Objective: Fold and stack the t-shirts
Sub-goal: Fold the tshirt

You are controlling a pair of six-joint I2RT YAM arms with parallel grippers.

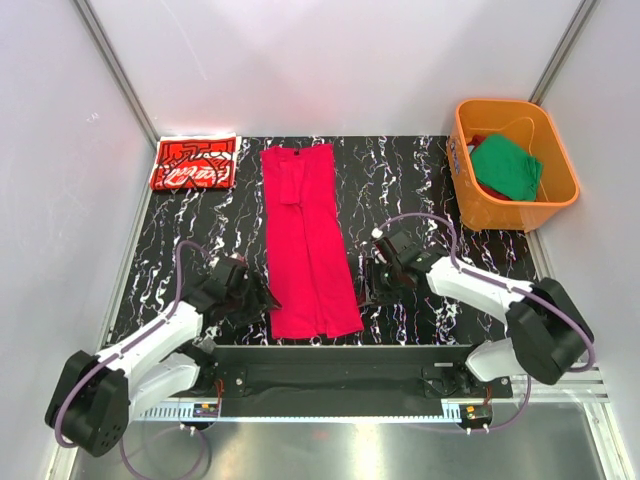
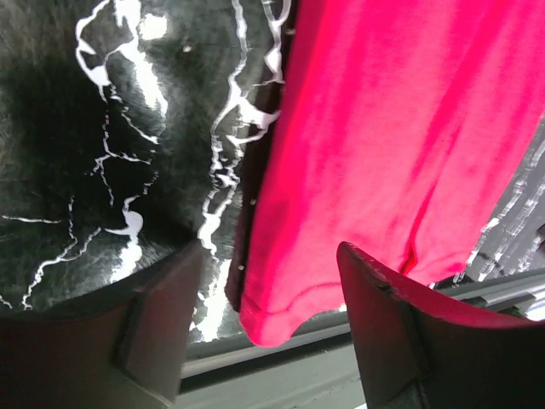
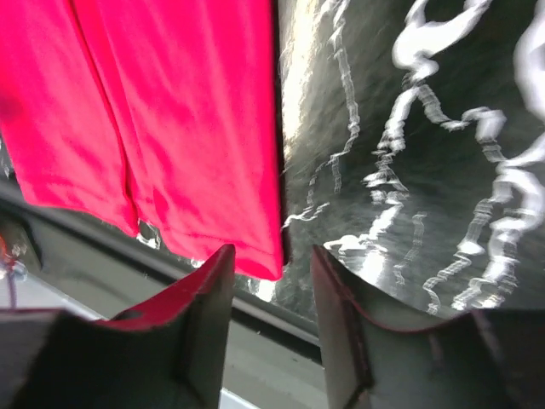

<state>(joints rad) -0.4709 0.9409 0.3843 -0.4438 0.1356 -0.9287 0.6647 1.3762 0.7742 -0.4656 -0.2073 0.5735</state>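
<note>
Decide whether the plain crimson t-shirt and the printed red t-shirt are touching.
Apart. The top view shows a strip of black table between the crimson t-shirt and the printed t-shirt.

Table (image 1: 420,190): black top, white marble veins. Crimson tee (image 1: 305,240) lies flat on it as a long narrow strip between left gripper (image 1: 265,300) and right gripper (image 1: 368,283), near hem corners just beside each. Folded printed red tee (image 1: 195,163) sits well beyond the left gripper, far corner. Orange tub (image 1: 470,195) stands well beyond the right gripper, outboard.
</note>
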